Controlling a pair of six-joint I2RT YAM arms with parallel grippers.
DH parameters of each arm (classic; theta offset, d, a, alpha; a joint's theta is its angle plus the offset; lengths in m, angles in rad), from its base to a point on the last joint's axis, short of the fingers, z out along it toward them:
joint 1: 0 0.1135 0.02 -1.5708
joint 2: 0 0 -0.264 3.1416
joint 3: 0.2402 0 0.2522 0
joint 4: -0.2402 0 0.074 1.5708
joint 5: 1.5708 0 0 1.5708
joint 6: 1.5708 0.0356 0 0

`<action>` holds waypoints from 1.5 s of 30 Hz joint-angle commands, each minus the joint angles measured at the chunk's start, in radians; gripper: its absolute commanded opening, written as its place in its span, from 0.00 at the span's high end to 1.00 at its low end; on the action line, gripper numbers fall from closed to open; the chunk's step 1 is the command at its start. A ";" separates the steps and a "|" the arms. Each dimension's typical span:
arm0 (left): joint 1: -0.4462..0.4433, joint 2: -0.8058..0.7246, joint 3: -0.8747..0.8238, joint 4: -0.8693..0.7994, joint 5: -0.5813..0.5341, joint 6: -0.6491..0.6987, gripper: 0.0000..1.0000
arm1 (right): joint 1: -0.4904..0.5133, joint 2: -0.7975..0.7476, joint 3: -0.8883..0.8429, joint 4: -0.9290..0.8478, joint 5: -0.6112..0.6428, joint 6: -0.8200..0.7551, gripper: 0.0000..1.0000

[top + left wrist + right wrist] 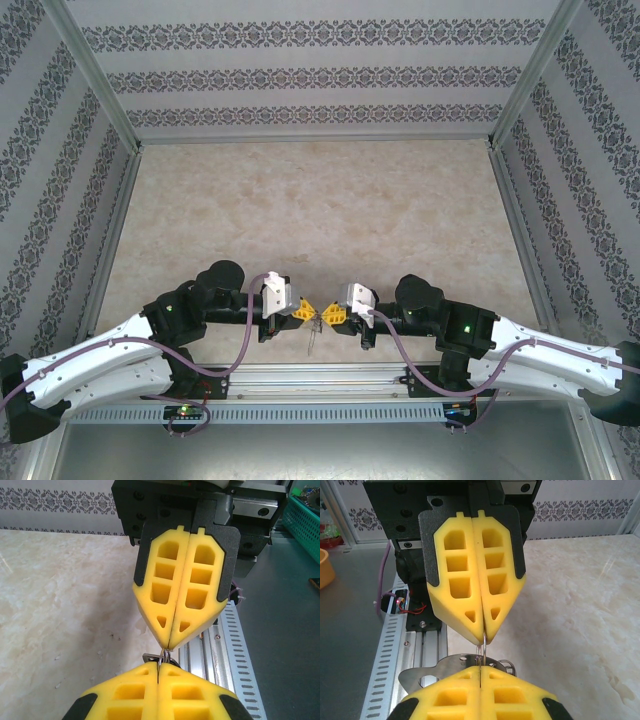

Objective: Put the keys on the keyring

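Yellow foam pads are meeting nose to nose at the near edge of the marbled table (320, 210), close to the aluminium rail (330, 378). Both arms are folding inward from their bases. Their dark elbows are bulging away from the rail, and their forearms are running toward each other so that the wrists are facing along one line.

The left gripper (308, 312) is pointing right and the right gripper (331, 317) is pointing left, with their tips almost touching. Each pair of fingers is pressing flat together, the seam between the pads closed along its whole length. Each is pinching the same thin grey wire of the keyring (482, 649) at its very tip. In the left wrist view that wire is showing as a short bright sliver bridging the two noses. From above, a fine line is trailing from the meeting point toward the rail, too slight to read.

Most of the keyring is staying hidden. In the right wrist view the right gripper's own pads are covering it. A flat silvery plate (420, 675) with a round hole is sticking out beneath them on one side, and a couple of wire coils (506, 665) are peeking out on the other. What the plate is, I cannot make out. Both wrist views are cutting off the lower part of their own fingers at the frame edge.
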 commanded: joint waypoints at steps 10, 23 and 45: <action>-0.011 0.005 0.021 0.040 -0.003 0.009 1.00 | 0.005 0.008 0.048 0.072 -0.040 -0.006 1.00; -0.011 0.017 0.032 0.021 -0.011 0.018 1.00 | 0.001 0.030 0.068 0.057 -0.020 -0.012 1.00; -0.011 0.026 0.042 0.011 -0.015 0.022 1.00 | -0.009 0.052 0.097 0.040 -0.017 -0.001 1.00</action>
